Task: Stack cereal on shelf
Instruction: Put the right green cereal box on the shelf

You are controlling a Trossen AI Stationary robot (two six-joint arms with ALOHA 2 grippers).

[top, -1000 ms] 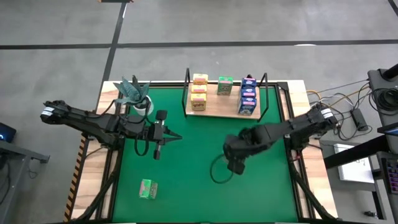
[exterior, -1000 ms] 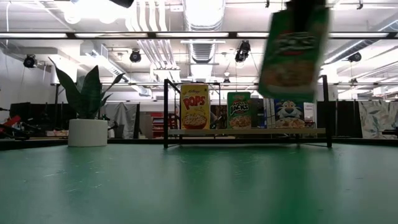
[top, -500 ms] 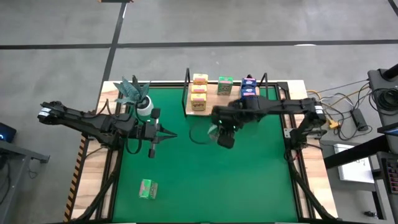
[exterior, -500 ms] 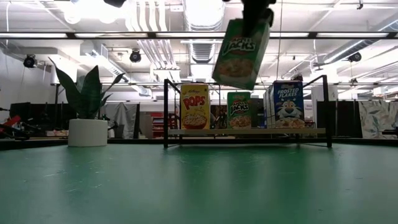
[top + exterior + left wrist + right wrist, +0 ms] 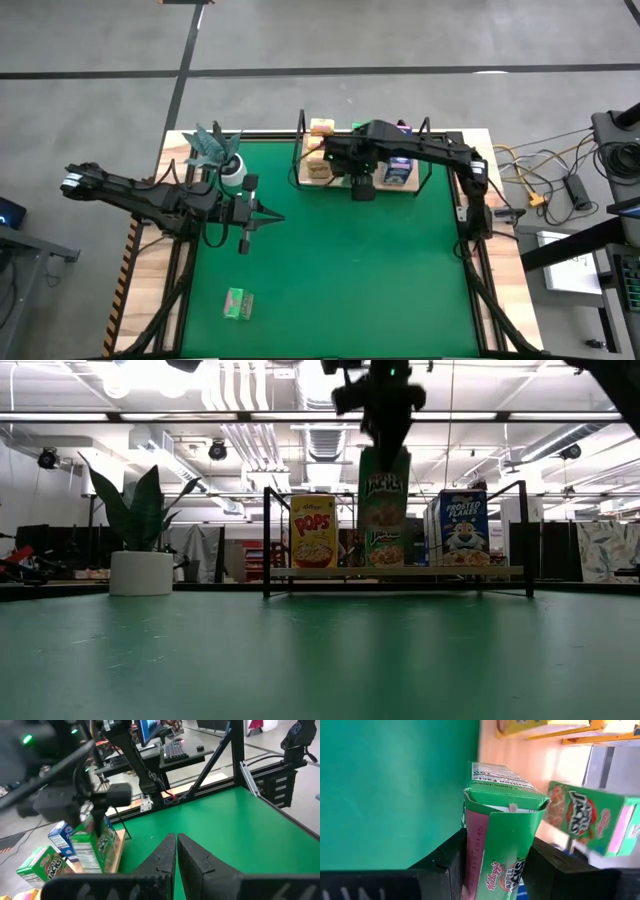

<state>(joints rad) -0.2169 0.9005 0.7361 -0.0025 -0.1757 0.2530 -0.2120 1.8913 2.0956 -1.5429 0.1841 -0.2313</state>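
A green cereal box [image 5: 384, 505] is clamped by its top in the right end effector [image 5: 361, 186] and held upright over the front edge of the shelf [image 5: 345, 181], between the yellow-orange stack [image 5: 319, 150] and the blue boxes [image 5: 399, 168]. The box is judged light, thin-walled and easily crushed, so a hold across its narrow sides seems best. Room between the neighbouring stacks and the wire posts looks tight. The left end effector [image 5: 252, 213], fingers closed on nothing, waits near the bench's left side; another green box [image 5: 238, 304] lies near the front edge.

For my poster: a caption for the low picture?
Right claw lowers a green cereal box onto the shelf.
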